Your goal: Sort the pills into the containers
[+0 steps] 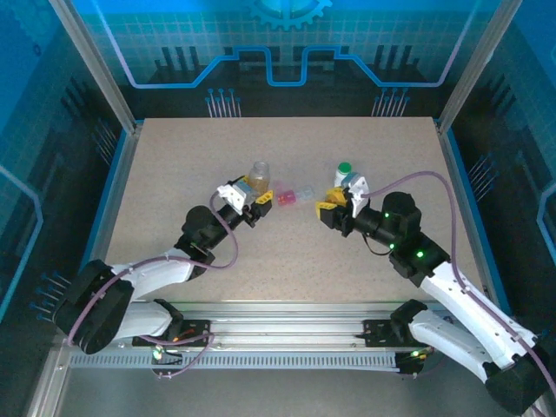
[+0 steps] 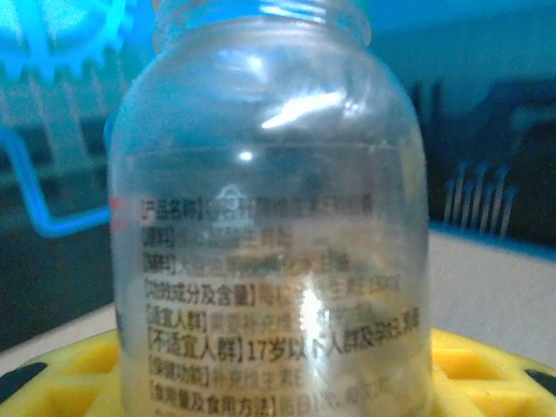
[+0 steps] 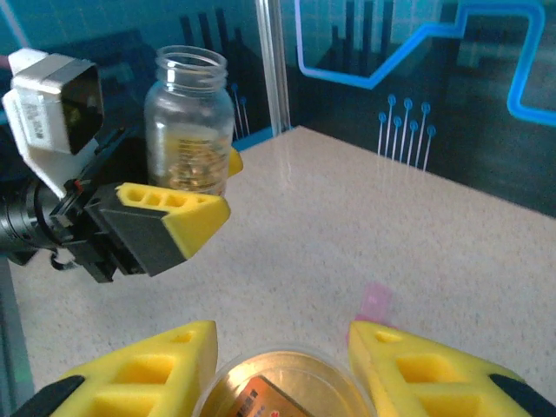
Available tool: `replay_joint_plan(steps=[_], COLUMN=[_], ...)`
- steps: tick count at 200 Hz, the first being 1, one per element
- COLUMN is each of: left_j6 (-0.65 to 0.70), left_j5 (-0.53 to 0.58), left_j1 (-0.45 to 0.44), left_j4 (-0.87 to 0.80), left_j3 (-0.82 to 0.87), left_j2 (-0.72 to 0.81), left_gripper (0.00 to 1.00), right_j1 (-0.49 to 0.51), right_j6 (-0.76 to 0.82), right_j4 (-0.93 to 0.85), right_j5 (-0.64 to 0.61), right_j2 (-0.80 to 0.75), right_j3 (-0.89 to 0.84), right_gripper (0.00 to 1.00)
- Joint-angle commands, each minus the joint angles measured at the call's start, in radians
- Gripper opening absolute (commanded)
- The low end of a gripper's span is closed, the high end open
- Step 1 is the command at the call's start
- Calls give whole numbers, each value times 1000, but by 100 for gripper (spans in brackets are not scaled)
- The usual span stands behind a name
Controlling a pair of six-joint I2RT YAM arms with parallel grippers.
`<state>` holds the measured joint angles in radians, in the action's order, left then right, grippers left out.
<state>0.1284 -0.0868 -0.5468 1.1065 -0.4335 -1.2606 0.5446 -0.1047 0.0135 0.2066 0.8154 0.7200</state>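
Two containers are in your pincers. The colourless bottle (image 2: pixel 269 217) is see-through, with its mouth open at the top and rows of dark print on its side. It stands upright between the yellow fingers (image 2: pixel 486 365) of the left pincer (image 1: pixel 254 193), which is about half open on its lower part. From the right wrist view, you can see small yellowish bits inside it, low down.

A small gold-looking container is at the tips of the right pincer (image 3: pixel 280 343); the white bottle with the green cap is behind it, not held. From that wrist, you see a round gold-looking end with a red mark, snug between the two yellow fingers (image 3: pixel 148 373). Both fingers touch it, so this pincer is partly closed and gripping. I cannot tell for sure which end of the container this is.

Between your two pincers, a small pink thing (image 1: pixel 285 197) lies on the surface (image 1: pixel 287 261), a bit nearer the left pincer. A paler bit (image 1: pixel 305 191) lies just beside it, on the side toward the right pincer. Both are too small to tell what they are. From the right wrist, a faint pink patch shows on the surface just past the tip of one finger.

The two pincers point toward each other, near but apart, over the middle of the speckled surface. Blue walls stand behind it.
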Motion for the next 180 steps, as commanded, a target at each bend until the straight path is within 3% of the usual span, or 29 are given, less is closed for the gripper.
replay_joint_plan(steps=[1,64,149,180], left_j6=[-46,15,40,27], left_j5=[-148,-313,-398,-408], left_j1=[-1,-28,-61,-71], left_j4=[172,148,112,133], left_j3=[19,59,85,82], left_j2=[31,62,45,27], left_gripper=[0,0,0,0], right_j1=[-14,-11,63,111], right_j6=[20,156,275,328], right_j4=[-31,66,166,138], right_j5=[67,388,483,460], right_j2=[-4,78,179,258], right_j3=[68,151,201,240], right_gripper=[0,0,0,0])
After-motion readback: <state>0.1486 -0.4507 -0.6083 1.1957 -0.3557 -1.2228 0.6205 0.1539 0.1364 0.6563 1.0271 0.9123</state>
